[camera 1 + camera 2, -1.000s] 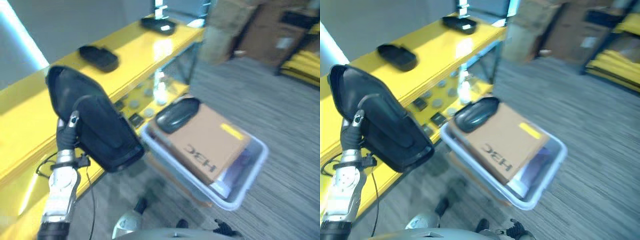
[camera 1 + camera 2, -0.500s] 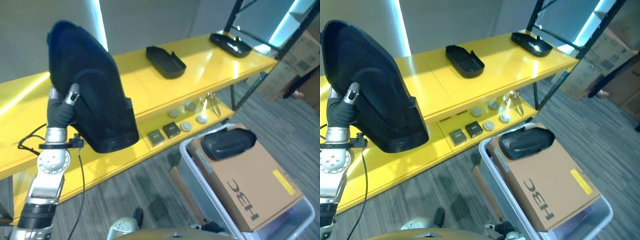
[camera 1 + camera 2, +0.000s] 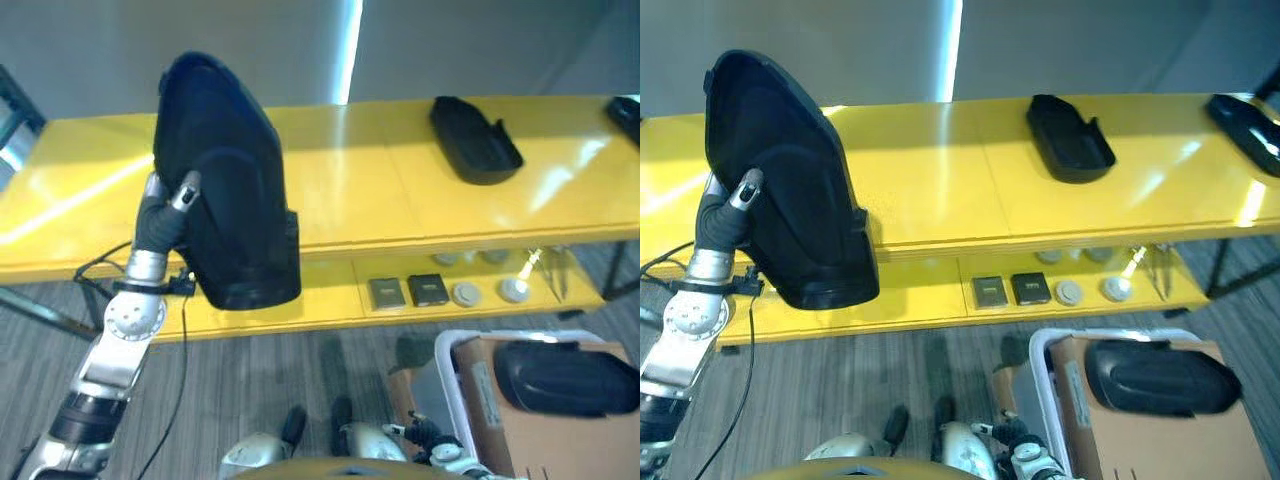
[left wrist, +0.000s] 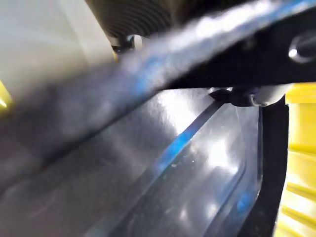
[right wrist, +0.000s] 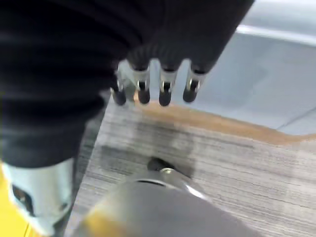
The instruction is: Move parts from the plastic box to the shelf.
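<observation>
Left robot hand (image 3: 168, 213) is raised in front of the yellow shelf (image 3: 350, 200), its fingers curled round a big black moulded part (image 3: 225, 190) and holding it upright, the broad end low and the narrow rounded end high. This held part overlaps the front edge of the shelf's top board, toward its left end, and hangs clear of the board itself. In the left wrist view the glossy inner face of the held part (image 4: 187, 168) shows very close, with the yellow of the shelf at one side.

Right robot hand (image 5: 153, 86) shows in its own wrist view, hanging over the grey carpet floor (image 5: 207, 153) with its fingers straight and relaxed and nothing in them.

On the shelf's top board a second black part (image 3: 475, 140) lies flat near the back edge, toward the right end, and a third black part (image 3: 1248, 125) lies at the far right end. On the lower board, right of middle, two dark square pieces (image 3: 408, 291) sit side by side, with several round grey pieces (image 3: 466, 294) just beside them.

Below the shelf's right end, on the floor, stands the plastic box (image 3: 1050, 385), holding a cardboard box (image 3: 1140, 440) with another black part (image 3: 1155, 377) resting on top of it.
</observation>
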Controlling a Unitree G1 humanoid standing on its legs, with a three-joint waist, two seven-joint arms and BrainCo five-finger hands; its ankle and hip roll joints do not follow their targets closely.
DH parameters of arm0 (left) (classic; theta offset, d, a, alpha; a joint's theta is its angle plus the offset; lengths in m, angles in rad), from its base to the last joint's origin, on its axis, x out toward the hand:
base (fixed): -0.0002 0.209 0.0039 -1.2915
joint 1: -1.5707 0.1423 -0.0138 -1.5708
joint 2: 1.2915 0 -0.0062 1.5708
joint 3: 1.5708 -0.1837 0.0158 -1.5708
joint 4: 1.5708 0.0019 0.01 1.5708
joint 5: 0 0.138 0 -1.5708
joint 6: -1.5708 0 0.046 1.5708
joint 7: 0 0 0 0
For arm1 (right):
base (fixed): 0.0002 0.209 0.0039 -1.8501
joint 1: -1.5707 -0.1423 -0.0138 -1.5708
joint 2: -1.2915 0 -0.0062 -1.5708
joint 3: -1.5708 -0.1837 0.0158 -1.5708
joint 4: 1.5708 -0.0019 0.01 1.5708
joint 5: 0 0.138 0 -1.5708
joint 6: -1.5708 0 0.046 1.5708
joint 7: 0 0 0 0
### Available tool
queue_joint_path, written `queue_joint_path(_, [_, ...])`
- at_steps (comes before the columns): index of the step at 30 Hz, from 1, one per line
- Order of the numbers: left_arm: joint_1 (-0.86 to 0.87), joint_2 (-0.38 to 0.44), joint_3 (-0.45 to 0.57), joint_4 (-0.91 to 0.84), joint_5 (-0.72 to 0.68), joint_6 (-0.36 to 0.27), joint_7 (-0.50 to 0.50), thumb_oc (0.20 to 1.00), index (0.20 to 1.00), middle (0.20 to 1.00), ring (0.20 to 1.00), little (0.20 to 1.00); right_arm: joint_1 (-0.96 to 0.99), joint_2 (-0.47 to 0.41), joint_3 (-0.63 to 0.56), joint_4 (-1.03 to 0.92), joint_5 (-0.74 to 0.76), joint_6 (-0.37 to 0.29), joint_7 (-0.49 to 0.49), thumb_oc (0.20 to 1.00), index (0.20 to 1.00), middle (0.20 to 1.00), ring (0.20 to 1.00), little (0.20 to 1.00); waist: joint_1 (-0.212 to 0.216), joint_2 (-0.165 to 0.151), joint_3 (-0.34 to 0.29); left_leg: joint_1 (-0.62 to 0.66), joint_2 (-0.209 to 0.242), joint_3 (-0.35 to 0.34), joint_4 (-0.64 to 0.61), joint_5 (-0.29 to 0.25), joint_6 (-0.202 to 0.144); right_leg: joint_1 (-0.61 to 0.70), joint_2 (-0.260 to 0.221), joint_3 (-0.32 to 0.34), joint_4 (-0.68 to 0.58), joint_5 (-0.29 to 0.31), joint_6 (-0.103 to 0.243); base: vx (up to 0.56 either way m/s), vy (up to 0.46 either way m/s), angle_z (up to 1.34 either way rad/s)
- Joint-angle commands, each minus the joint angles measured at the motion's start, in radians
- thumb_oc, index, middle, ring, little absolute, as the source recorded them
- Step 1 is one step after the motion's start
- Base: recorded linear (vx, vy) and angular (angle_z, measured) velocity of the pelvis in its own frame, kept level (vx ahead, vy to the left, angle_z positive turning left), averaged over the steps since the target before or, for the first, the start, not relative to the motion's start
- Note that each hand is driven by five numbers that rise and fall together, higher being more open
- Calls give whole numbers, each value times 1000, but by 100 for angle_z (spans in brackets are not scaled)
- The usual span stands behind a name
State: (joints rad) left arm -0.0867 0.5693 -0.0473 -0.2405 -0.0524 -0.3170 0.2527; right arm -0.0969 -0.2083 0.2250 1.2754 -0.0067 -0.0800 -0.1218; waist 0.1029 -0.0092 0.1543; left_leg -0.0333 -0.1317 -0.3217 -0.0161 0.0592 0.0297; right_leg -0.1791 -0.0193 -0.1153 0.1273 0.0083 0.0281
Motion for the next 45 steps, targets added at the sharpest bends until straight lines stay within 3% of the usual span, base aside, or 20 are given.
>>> queue_joint_path(1, [-110, -28, 43, -83, -67, -77, 1, 200, 200, 200, 200, 200, 2, -36, 65, 12, -67, 10, -19, 1000, 1000, 1000, 1000, 1000, -34, -11, 15, -112, 11, 110, 191, -89, -87, 216, -64, -43, -131, -49, 67, -34, -15, 89])
queue_joint_path(4, [-109, -24, 46, -81, -91, -68, -13, 200, 200, 200, 200, 200, 3, -54, 3, 20, -24, 16, -45, 1000, 1000, 1000, 1000, 1000, -39, -8, 1, -146, 108, 225, 111, -45, -101, 263, -81, -106, -184, -37, 81, 67, 3, 70])
queue_joint_path(6, [-108, -19, 51, -82, -91, -65, -4, 200, 200, 200, 200, 200, 9, -45, -37, 19, 42, 12, -52, 1000, 1000, 1000, 1000, 1000, -35, -5, -16, -152, 119, 208, 60, -11, -104, 279, -80, -104, -199, -40, 86, 110, 42, 70])
queue_joint_path(9, [-122, -23, 29, -69, -104, -47, -10, 200, 200, 200, 200, 200, 8, -30, -29, 13, 46, 10, -42, 1000, 1000, 1000, 1000, 1000, -43, -9, -51, -114, 112, 204, -1, -7, -88, 284, -83, -87, -170, -69, 87, 231, 153, 0])
queue_joint_path(12, [-197, -9, -56, -2, -73, -6, -19, 200, 200, 200, 200, 200, 17, -7, -4, -8, 27, 11, -39, 1000, 1000, 1000, 1000, 1000, -66, -25, -64, -67, 109, 243, -23, -11, -63, 244, -102, -82, -12, -107, 103, 162, 176, -19])
queue_joint_path(15, [-236, 4, -85, 51, -63, 24, -15, 200, 200, 200, 200, 200, -3, 17, -18, -30, 55, 10, -56, 1000, 1000, 1000, 1000, 1000, -96, -21, -45, -37, 117, 268, -22, -24, -42, 167, -104, -20, 108, -79, 141, 69, 144, -26])
queue_joint_path(17, [-252, 2, -93, 91, -80, 30, -11, 200, 200, 200, 200, 200, -10, 28, -11, -30, 51, 14, -65, 1000, 1000, 1000, 1000, 1000, -95, -13, -47, -26, 124, 280, -40, -28, -40, 169, -120, 1, 44, -75, 139, 86, 18, -75])
queue_joint_path(18, [-254, -1, -84, 122, -107, 44, -5, 200, 200, 200, 200, 200, -9, 33, 5, -36, 22, 20, -67, 1000, 1000, 1000, 1000, 1000, -96, -5, -48, -16, 146, 309, -56, -35, -49, 156, -164, -18, -42, -21, 137, 110, -50, -57])
queue_joint_path(21, [-276, 2, -70, 200, -135, 62, -1, 200, 200, 200, 200, 200, 14, 33, 21, -36, -5, 28, -60, 1000, 1000, 1000, 1000, 1000, -111, -20, -52, -19, 143, 337, -55, -36, -56, 175, -168, -10, -128, 5, 145, 77, -52, -66])
queue_joint_path(29, [-525, 18, -149, 563, -362, 99, -8, 200, 200, 200, 200, 200, 28, -9, 41, -4, -36, 49, -34, 1000, 1000, 1000, 1000, 1000, -161, 2, -46, -48, 161, 348, -71, -9, -82, 174, -147, -17, -213, 27, 140, 26, -59, -2])
queue_joint_path(31, [-656, 51, -215, 726, -449, 117, -27, 200, 200, 200, 200, 200, 8, -19, 78, -4, -52, 53, -30, 1000, 1000, 1000, 1000, 1000, -176, 14, -34, -60, 163, 354, -71, -3, -86, 165, -145, -15, -215, 32, 142, 16, -15, -5])
queue_joint_path(36, [-844, 113, -311, 965, -470, 151, -55, 200, 200, 200, 200, 200, -24, -23, 128, -15, -76, 52, -26, 1000, 1000, 1000, 1000, 1000, -187, 23, -15, -80, 165, 363, -71, 6, -91, 140, -145, -4, -215, 41, 149, -15, -3, -15])
queue_joint_path(37, [-929, 132, -353, 1082, -464, 171, -66, 200, 200, 200, 200, 200, -42, -20, 144, -20, -66, 50, -23, 1000, 1000, 1000, 1000, 1000, -193, 32, -5, -91, 166, 369, -71, 10, -92, 126, -148, -1, -215, 48, 154, -30, 16, -18])
queue_joint_path(42, [-1102, 129, -429, 1397, -400, 222, -106, 200, 200, 200, 200, 200, -111, -11, 238, -31, -95, 41, -12, 1000, 1000, 1000, 1000, 1000, -204, 36, 39, -127, 167, 382, -71, 25, -95, 78, -152, 19, -215, 70, 159, -47, 18, -7])
queue_joint_path(45, [-1134, 121, -433, 1453, -380, 229, -108, 200, 200, 200, 200, 200, -128, -6, 250, -23, -85, 38, -11, 1000, 1000, 1000, 1000, 1000, -207, 36, 60, -142, 168, 384, -71, 30, -96, 60, -151, 23, -215, 77, 159, -18, 7, -5])
